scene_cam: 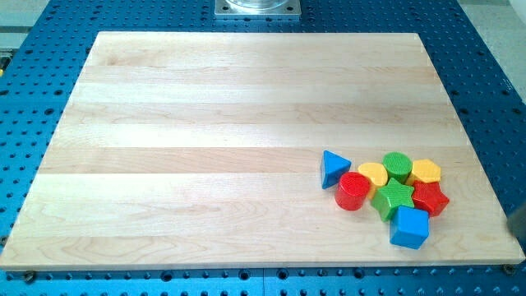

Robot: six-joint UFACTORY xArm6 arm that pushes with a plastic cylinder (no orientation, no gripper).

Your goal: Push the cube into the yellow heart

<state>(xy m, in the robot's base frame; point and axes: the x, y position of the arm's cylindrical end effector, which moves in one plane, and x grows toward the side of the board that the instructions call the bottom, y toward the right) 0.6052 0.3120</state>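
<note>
The blue cube [409, 227] sits at the bottom of a tight cluster in the lower right of the wooden board [205, 123]. It touches the green star [392, 197] above it. The yellow heart [372, 173] lies up and to the left of the cube, between the red cylinder [352, 191] and the green cylinder [398, 166]. The green star stands between the cube and the heart. A dark blurred shape at the view's right edge looks like my rod. My tip [517, 240] is off the board, well right of the cube, touching no block.
A blue triangle [334, 167] lies at the cluster's left. A yellow hexagon [426, 172] and a red star [430, 198] are on its right side. The board lies on a blue perforated table [33, 99]. A metal mount [258, 7] is at the top.
</note>
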